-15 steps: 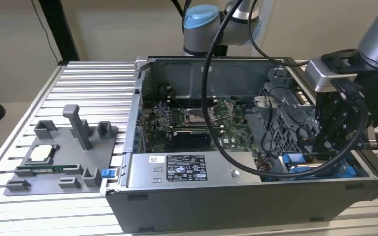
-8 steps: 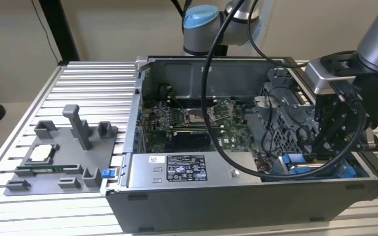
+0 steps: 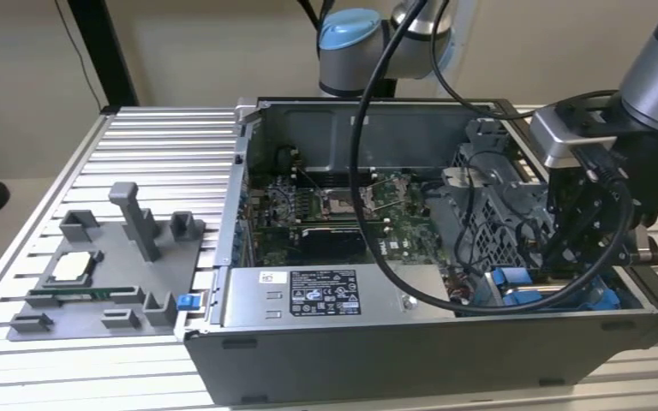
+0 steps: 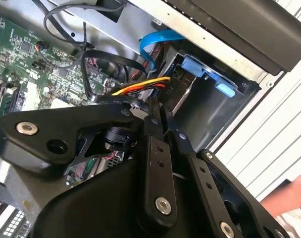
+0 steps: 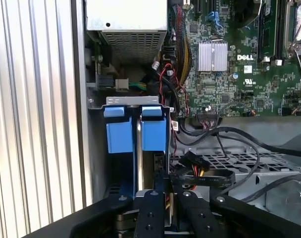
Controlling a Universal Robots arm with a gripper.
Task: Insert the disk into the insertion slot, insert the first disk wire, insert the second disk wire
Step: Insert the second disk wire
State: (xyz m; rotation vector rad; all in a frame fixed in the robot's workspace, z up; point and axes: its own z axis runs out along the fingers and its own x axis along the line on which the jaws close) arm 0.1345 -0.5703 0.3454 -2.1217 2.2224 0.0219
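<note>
Disk-in-slot looks done to us: the disk [image 4: 182, 99] sits in the insertion slot [image 4: 210, 116] at the computer case's [image 3: 421, 342] corner on the exterior view's right, its blue frame [image 4: 202, 67] seated on the rails. We read the step in hand as the first wire. The gripper [image 4: 158, 111] hangs low in that corner, fingers pressed together and, as far as we can tell, pinching the black plug of the yellow-and-red disk wire [image 4: 140, 87] just beside the disk's near end. Whether the plug is touching the port is hidden behind the fingers. The flat blue cable [image 4: 158, 39] lies loose above the bay, apart from the gripper. The disk stands on edge, a thin strip between the blue tabs [image 5: 154, 131] in the first wrist view; its long axis runs along the bay rails, port end facing the gripper [image 5: 164, 179], tab end away. Our judgement: the next move needs the plug squared to the port and a straight push along that axis, keeping the slack black cables [image 5: 225, 148] clear.
</note>
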